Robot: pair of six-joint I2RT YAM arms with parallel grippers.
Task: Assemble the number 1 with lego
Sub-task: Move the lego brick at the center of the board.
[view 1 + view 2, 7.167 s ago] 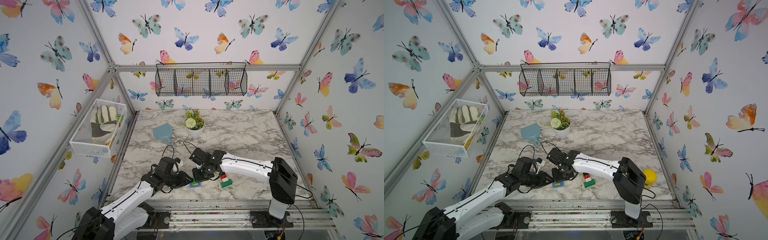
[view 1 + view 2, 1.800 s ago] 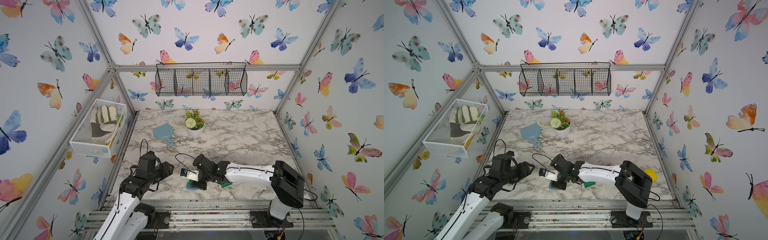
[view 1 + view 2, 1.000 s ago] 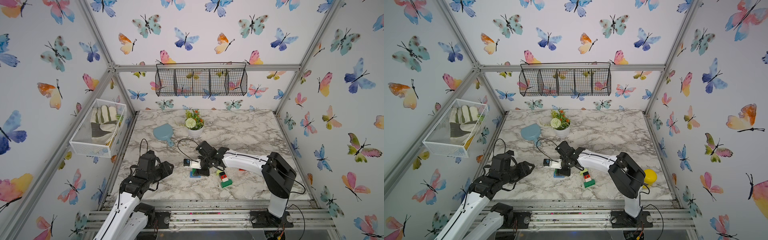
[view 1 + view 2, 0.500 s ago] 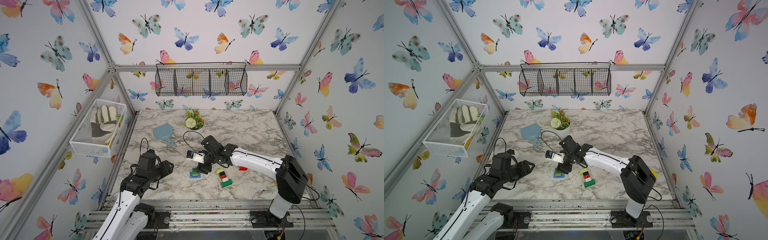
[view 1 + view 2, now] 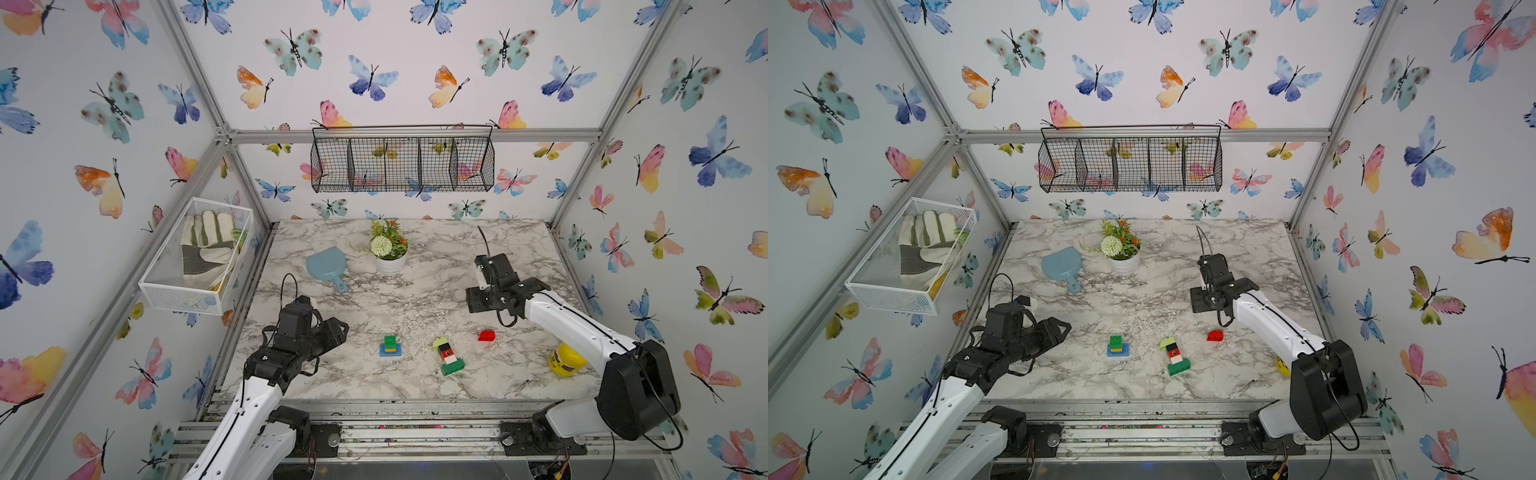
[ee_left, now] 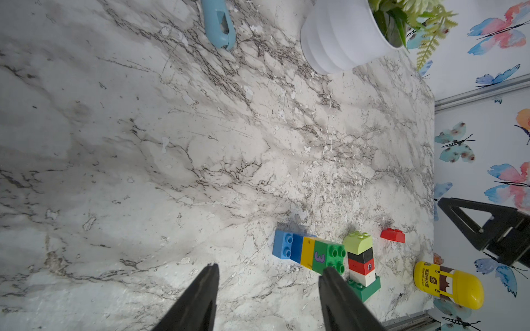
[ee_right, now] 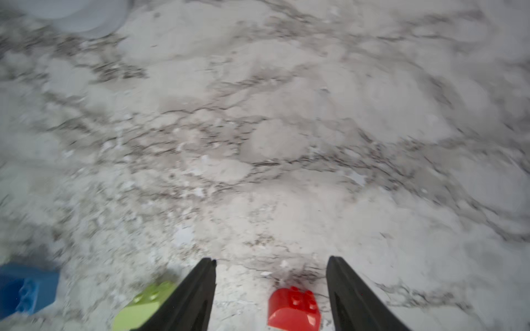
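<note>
My left gripper [image 6: 269, 269] hangs over the marble table [image 5: 353, 382], well to the left of the column of bricks [image 5: 446, 355] and about level with it. Its jaws stand apart and there is nothing between them. On the other side of the column, far to its right and also about level, a yellow jar [image 5: 565, 359] stands upright.

The column itself lies flat on the table near the front edge. It has a longer green brick at the near end, then white, red and black, and a lime rounded brick at the far end. To the left of the column stands a small stack [image 5: 390, 345]: a blue brick below, a yellow one on it, a green one on top. The stack and the column do not touch in both top views. A single red brick [image 5: 486, 336] lies to the right of the column and a little farther back, touching nothing.

My right gripper [image 7: 272, 259] is farther back than the red brick, behind and to the right of the column, raised over the table. Its jaws are wide apart and empty. In the right wrist view, which is blurred, the red brick shows on the table between the two fingers [image 7: 198, 292].

Well behind the column are a blue scoop [image 5: 328, 266] and a white flower pot [image 5: 390, 264].
</note>
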